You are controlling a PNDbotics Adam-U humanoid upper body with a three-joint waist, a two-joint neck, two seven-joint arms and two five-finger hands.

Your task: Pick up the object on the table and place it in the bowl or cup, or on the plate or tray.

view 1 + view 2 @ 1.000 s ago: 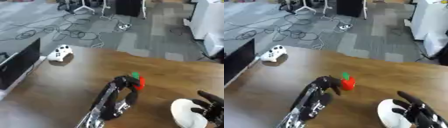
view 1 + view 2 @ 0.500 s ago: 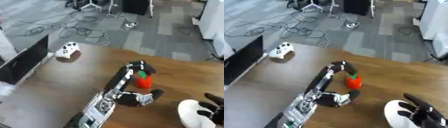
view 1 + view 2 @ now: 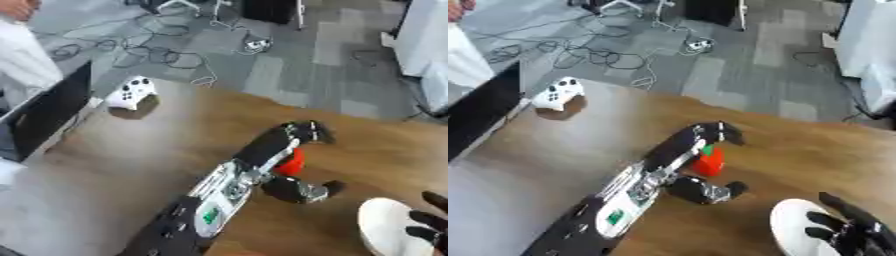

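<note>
The small red object (image 3: 709, 161) with a green top sits on the brown wooden surface (image 3: 798, 150), half hidden behind my left hand (image 3: 697, 162); its exact shape is blurred. My fingers arch over its far side and my thumb lies on the near side, cupping it, though I cannot tell whether they touch it. The smooth white plate (image 3: 794, 227) is cut off at the lower right, with my right hand (image 3: 855, 232) held open above its edge. A white game controller (image 3: 556, 93) lies far left.
</note>
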